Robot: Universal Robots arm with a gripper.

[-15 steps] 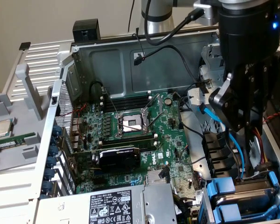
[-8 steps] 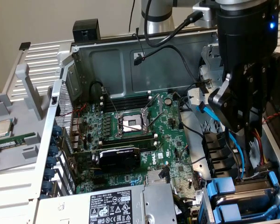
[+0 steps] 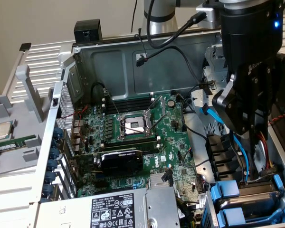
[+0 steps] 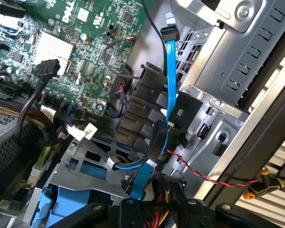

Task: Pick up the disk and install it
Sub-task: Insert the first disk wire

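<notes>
Your black gripper (image 3: 249, 145) hangs just above the grey metal drive cage (image 4: 92, 145); I cannot tell whether its claw is apart or together. The silver disk in its blue plastic carrier (image 3: 226, 189) seems seated in the cage. The flat blue data cable (image 4: 170, 76) alongside could snag and pull loose.

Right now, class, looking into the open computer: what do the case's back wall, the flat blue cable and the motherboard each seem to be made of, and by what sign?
The case's back wall: sheet metal, dull grey, by its pressed panels. The flat blue cable: probably plastic-sheathed, glossy; it bends in smooth curves. The motherboard: green laminate board, it seems, lacquered, carrying soldered parts.
</notes>
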